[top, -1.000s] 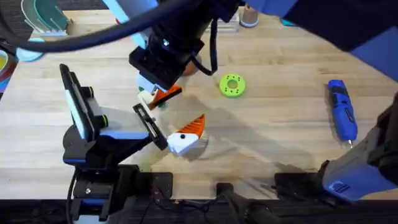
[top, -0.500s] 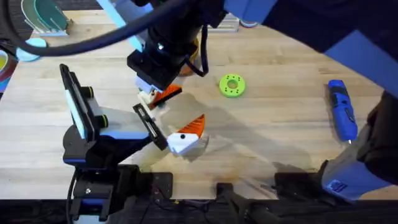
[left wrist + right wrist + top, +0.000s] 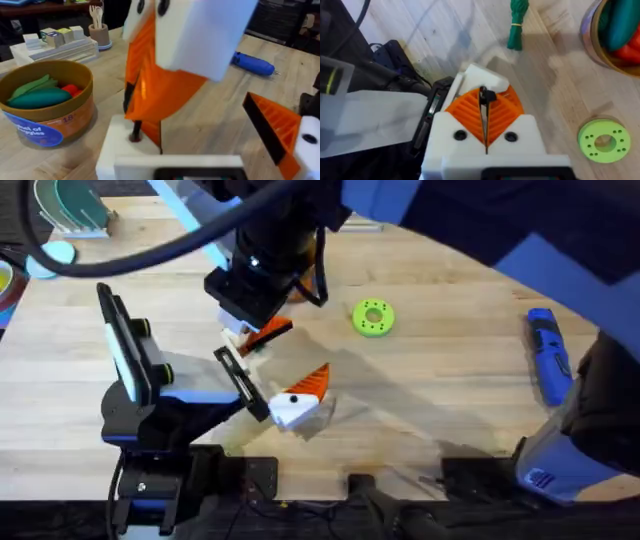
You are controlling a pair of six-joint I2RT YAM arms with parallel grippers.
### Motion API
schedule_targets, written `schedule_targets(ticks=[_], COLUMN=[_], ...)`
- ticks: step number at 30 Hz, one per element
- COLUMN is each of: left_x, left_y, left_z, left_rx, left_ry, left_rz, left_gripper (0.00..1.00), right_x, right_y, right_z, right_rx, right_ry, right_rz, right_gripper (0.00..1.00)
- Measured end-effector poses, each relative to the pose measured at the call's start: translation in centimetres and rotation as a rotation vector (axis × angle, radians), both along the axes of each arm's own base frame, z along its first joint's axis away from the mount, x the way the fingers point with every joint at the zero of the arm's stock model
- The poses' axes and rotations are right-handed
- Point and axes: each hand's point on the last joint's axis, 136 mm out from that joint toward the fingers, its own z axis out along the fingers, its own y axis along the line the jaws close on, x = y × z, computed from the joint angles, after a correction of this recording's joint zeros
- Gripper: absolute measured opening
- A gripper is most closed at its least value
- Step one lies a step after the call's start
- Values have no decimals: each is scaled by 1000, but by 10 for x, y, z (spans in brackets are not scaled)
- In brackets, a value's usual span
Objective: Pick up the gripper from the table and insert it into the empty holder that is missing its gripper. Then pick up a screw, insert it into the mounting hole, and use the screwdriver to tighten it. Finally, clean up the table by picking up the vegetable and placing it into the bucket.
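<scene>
The right hand point(image 3: 485, 131) is pinching its pads together on a screw point(image 3: 484, 96); I cannot tell the left hand's state. The vegetable point(image 3: 517, 24) lying on the bench point(image 3: 440, 380) is probably light and soft, best gripped mid-length.

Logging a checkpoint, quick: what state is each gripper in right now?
Left gripper: jaws open, holding nothing.
Right gripper: jaws shut on a screw.

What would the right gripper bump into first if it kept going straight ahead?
Probably the white holder sitting just past the tips of the right gripper. The gripper points down at it, and the table lies behind. How close the two are is hard to judge from the wrist view.
</scene>
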Motion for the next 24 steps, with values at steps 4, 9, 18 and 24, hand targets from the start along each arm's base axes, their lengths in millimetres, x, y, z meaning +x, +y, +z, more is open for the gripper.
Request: schedule_targets(ticks=[4,9,18,24], left_x=[0,0,0,0], left_y=[0,0,0,0], left_z=[0,0,0,0], left_rx=[1,2,2,2], left_ry=[-2,-4,-3,-3], left_rz=[-1,-2,-1,-1], left_gripper=[993,993,993,992], right_x=[-1,0,0,-1], right_y=[0,3,4,5], right_z=[-1,-10,-12,-12], right_rx=[-2,-17,-21,-19], right_ry=[6,19,20,25], right_rz=[2,3,5,4], right_gripper=[6,6,6,180])
